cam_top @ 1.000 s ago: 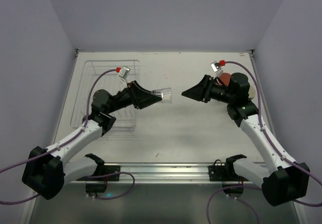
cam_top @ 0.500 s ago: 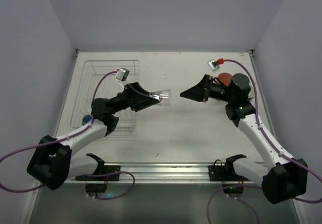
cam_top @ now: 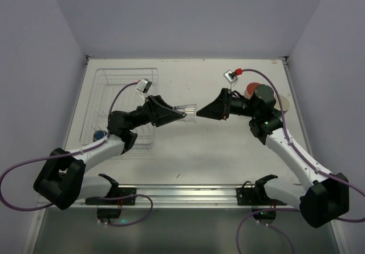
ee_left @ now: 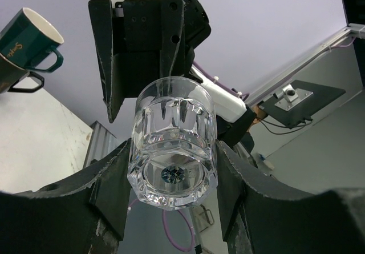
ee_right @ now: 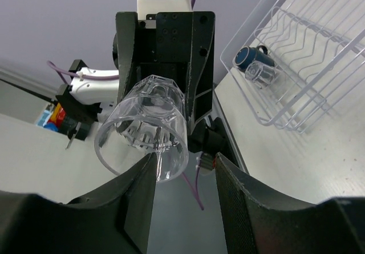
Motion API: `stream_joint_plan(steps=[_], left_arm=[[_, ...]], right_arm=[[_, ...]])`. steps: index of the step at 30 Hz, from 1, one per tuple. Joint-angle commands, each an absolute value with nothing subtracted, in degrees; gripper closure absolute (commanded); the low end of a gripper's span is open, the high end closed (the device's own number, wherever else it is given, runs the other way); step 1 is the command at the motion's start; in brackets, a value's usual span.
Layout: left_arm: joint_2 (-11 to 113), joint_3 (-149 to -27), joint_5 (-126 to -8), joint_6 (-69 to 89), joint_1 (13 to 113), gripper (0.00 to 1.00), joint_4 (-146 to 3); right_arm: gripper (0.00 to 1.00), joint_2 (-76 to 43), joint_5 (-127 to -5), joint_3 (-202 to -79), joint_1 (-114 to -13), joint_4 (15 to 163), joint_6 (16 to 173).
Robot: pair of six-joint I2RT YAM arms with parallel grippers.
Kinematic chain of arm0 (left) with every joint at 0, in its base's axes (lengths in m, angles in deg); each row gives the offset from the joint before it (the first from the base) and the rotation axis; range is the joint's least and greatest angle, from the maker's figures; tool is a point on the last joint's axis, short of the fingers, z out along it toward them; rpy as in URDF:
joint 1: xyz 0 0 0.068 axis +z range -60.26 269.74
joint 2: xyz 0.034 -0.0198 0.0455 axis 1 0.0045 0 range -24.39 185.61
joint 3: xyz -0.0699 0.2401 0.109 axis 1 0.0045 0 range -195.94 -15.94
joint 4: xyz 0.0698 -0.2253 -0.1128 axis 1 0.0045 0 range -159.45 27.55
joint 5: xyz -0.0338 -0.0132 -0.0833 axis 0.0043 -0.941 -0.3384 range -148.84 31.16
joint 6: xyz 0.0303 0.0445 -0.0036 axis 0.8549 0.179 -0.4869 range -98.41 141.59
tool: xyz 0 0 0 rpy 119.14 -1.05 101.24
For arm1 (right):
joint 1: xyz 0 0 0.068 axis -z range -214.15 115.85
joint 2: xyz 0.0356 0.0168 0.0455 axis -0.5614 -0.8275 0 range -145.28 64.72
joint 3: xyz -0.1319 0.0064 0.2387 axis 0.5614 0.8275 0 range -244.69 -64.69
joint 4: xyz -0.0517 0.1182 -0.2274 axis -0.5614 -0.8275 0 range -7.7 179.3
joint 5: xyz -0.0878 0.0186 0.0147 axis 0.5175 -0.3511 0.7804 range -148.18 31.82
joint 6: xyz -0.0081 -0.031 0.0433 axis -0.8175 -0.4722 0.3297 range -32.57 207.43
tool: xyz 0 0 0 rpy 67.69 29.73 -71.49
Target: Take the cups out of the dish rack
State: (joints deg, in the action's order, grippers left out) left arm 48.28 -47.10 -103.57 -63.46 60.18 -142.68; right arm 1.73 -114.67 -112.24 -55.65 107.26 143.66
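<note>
My left gripper (cam_top: 183, 112) is shut on a clear glass (cam_top: 189, 111), held level above the table's middle with its mouth toward the right arm. The left wrist view has the glass (ee_left: 174, 145) base-on between both fingers (ee_left: 111, 180). My right gripper (cam_top: 201, 113) stands open at the mouth. In the right wrist view the glass (ee_right: 145, 131) has its rim over the left finger (ee_right: 134, 202), while the right finger stays apart from it. The dish rack (cam_top: 117, 88) lies at the left. In the right wrist view the rack (ee_right: 311, 103) holds a dark teal cup (ee_right: 248, 55) and another clear glass (ee_right: 263, 74).
A salmon-pink cup (cam_top: 252, 88) and a pale-rimmed cup (cam_top: 283, 102) stand behind the right arm at the table's right. The left wrist view catches a dark teal mug (ee_left: 28, 40) and a black mug (ee_left: 14, 77) at its upper left. The arms' base rail (cam_top: 188, 194) runs along the near edge.
The right gripper has moved left until its fingers reach the glass's mouth, and its jaws have narrowed slightly. The left arm has levelled the glass and kept its hold.
</note>
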Motion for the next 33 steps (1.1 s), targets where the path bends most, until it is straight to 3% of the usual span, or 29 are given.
stream_joint_plan(steps=[1,6,12,14,15,16,20,24,27,28,29,33], left_arm=[[48.7,-47.8,-103.2,-64.5,59.2,1.0,-150.6],[50.1,-48.3,-102.6,-65.4,58.5,1.0,-152.3],[51.7,-48.0,-102.5,-67.5,58.1,1.0,-155.6],[52.0,-47.9,-103.1,-67.5,58.1,0.97,-155.4],[52.1,-47.9,-103.5,-67.4,58.1,0.34,-155.1],[52.2,-47.5,-103.7,-67.6,58.3,0.02,-155.2],[50.3,-43.9,-104.5,-66.3,59.6,0.0,-153.2],[44.2,-41.7,-106.8,-62.2,67.1,0.0,-143.6],[34.6,-48.5,-105.4,-44.0,72.8,0.0,-109.5],[32.8,-52.1,-97.4,-29.4,73.0,0.0,-85.4],[30.6,-55.8,-92.2,-23.6,73.0,0.0,-75.5],[28.4,-65.7,-77.1,-11.4,73.0,0.0,-52.0]], right_arm=[[0.53,0.6,-114.0,-114.9,-57.3,110.0,144.6],[0.62,-0.5,-112.1,-115.8,-59.7,110.8,144.8],[1.0,-0.6,-109.0,-116.2,-60.3,108.3,142.4],[1.0,0.1,-107.9,-116.2,-60.3,106.5,140.8],[1.0,0.6,-107.5,-116.2,-60.3,105.7,140.4],[1.0,1.0,-106.5,-116.4,-60.2,104.8,139.9],[1.0,2.9,-102.0,-119.1,-59.8,93.6,133.6],[1.0,4.0,-97.7,-120.9,-55.8,84.8,129.9],[1.0,3.8,-84.9,-124.5,-54.5,71.0,122.2],[1.0,3.3,-80.0,-125.6,-54.5,63.9,120.2],[1.0,2.6,-70.9,-127.2,-54.5,60.9,117.6],[1.0,-1.5,-58.7,-126.9,-51.9,53.8,115.3]])
